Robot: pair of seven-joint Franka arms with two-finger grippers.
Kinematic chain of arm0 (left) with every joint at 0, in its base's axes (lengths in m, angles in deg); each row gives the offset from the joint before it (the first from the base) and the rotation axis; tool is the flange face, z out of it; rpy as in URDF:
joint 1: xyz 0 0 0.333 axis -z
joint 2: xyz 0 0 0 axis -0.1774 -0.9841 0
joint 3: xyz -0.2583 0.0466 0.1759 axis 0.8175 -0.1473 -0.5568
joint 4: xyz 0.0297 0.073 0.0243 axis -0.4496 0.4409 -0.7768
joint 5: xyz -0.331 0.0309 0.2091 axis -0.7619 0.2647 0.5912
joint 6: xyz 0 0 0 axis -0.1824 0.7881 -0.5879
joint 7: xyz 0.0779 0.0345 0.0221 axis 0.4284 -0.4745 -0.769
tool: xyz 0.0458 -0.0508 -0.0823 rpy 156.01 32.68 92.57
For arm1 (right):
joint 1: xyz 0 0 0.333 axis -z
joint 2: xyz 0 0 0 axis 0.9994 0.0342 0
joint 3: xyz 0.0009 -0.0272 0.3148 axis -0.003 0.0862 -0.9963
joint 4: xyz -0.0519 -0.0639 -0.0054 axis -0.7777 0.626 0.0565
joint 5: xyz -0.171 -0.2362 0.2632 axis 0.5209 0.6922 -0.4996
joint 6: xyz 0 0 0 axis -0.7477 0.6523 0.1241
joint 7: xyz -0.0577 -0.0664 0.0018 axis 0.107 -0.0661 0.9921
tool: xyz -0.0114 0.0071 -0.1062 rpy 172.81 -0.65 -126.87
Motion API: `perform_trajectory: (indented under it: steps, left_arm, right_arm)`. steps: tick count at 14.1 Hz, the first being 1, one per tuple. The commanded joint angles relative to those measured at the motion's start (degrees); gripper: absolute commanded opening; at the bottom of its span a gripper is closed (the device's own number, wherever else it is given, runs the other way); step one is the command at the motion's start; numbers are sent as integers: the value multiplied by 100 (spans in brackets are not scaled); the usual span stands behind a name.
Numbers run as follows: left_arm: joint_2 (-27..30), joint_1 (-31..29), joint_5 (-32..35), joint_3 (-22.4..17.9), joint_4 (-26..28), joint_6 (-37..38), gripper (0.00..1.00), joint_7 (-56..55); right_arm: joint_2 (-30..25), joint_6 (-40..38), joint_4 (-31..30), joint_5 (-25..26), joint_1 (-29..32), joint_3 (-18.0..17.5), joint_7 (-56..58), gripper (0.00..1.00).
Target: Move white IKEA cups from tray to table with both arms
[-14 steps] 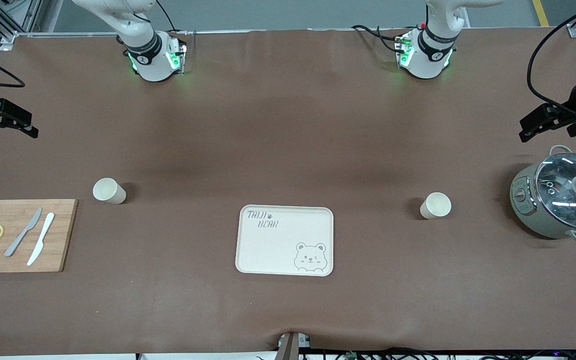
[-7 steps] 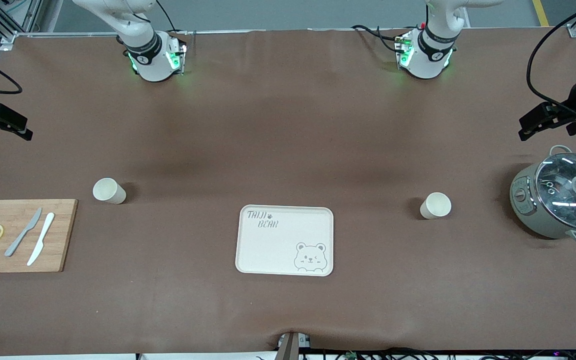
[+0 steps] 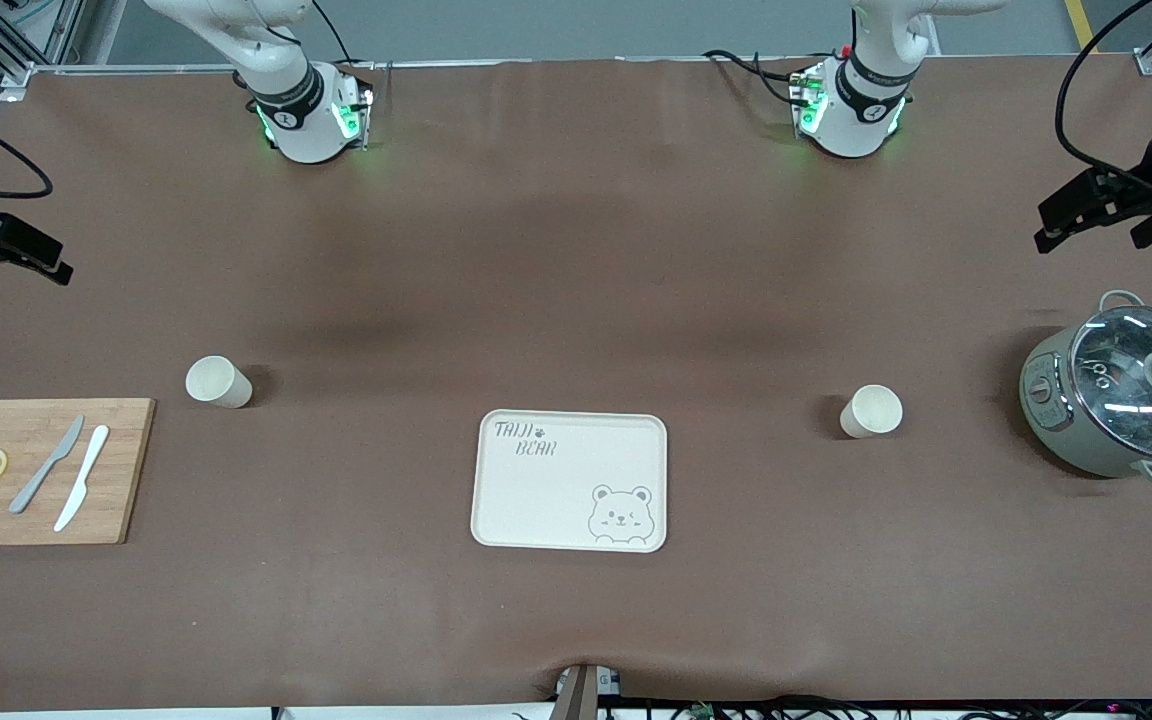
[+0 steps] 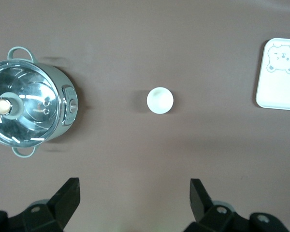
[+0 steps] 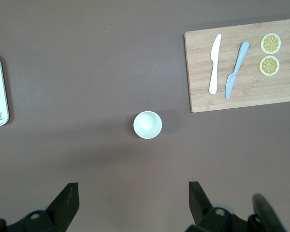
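Note:
Two white IKEA cups stand upright on the brown table. One cup (image 3: 218,381) is toward the right arm's end, beside the cutting board; it shows in the right wrist view (image 5: 147,124). The other cup (image 3: 872,411) is toward the left arm's end, between tray and pot; it shows in the left wrist view (image 4: 160,100). My right gripper (image 3: 31,255) (image 5: 133,198) is open and empty, high over the table's edge at the right arm's end. My left gripper (image 3: 1071,215) (image 4: 134,198) is open and empty, high over the table at the left arm's end.
A cream tray with a bear drawing (image 3: 570,480) lies mid-table, nearer the front camera than the cups. A wooden cutting board (image 3: 36,470) with two knives and lemon slices lies at the right arm's end. A glass-lidded pot (image 3: 1121,400) stands at the left arm's end.
The left gripper has shifted a little upward in the front view. The right gripper has barely shifted. The cups have not moved.

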State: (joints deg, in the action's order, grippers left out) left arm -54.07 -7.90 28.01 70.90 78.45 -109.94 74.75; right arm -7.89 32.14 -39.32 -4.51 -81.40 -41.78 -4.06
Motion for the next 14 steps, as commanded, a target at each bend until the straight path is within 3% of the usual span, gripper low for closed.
perform_trajectory:
  steps: [1, 14]
  left_arm:
    - [212, -3, -111, -15, 130, 235, 100, 107]
    - [194, -12, -32, -32, 139, 78, 100, 116]
  right_arm:
    - [22, -36, 106, 133, -14, -35, -111, 100]
    - [-5, -141, 677, 106, -57, -61, -110, 100]
